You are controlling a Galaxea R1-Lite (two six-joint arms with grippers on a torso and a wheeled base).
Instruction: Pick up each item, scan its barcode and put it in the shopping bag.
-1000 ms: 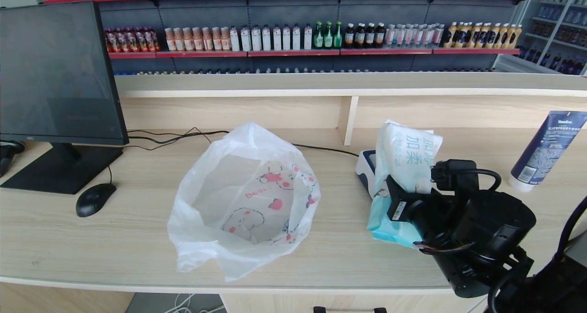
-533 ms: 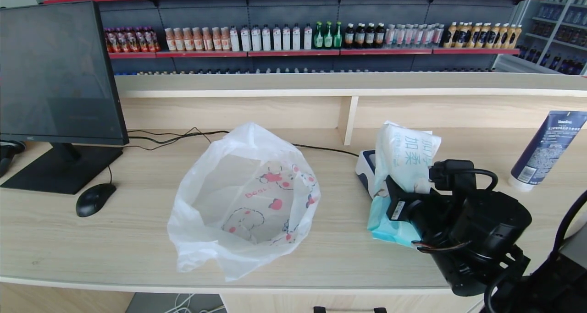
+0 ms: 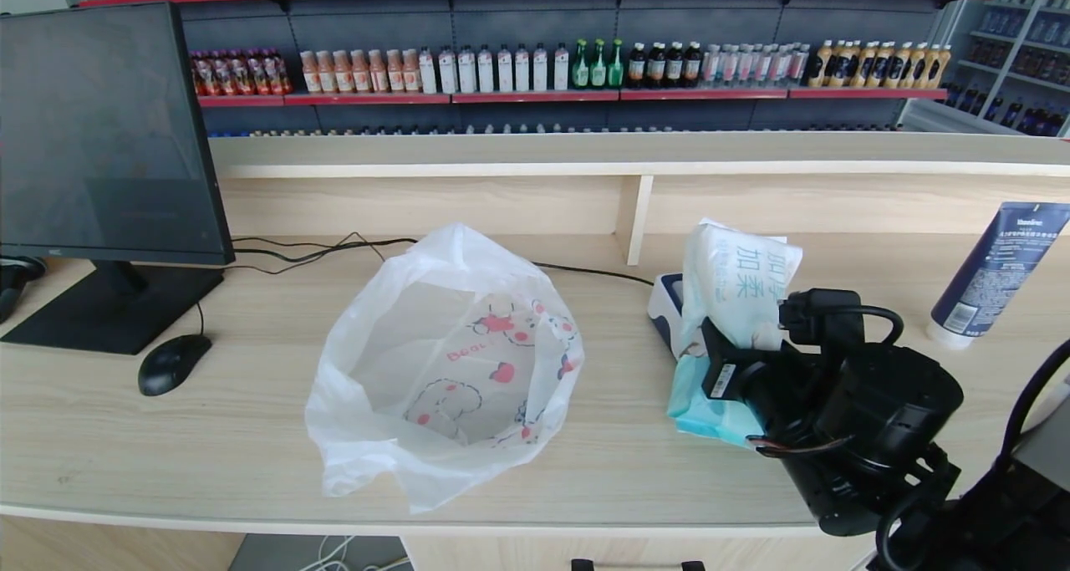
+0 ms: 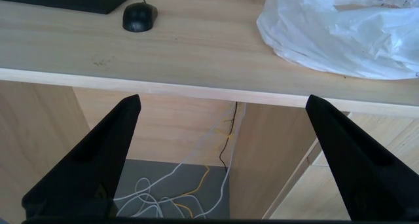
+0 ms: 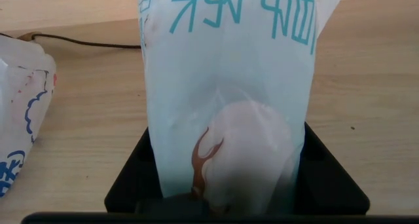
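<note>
Now: right gripper (image 5: 226, 191) pinching soft tissue pack (image 3: 736, 282) upright, scanner (image 3: 664, 303) just beyond it.
Risk: floppy pack may sag or slip in the pinch, spoiling the scan; shopping bag (image 3: 451, 362) well to gripper's left.

A dark monitor (image 3: 104, 128) stands on its flat black base at the tabletop's (image 3: 209, 437) far left corner. A black mouse (image 3: 173, 364) lies just in front of that base, near the left edge. Thin black cables (image 3: 318, 252) trail along the back edge, below a raised wooden ledge (image 3: 585, 149) with an upright divider (image 3: 637, 218). Behind it, store shelves (image 3: 535, 94) hold rows of bottles (image 3: 501, 68). Loose wires (image 4: 167, 198) lie on the floor under the tabletop.
</note>
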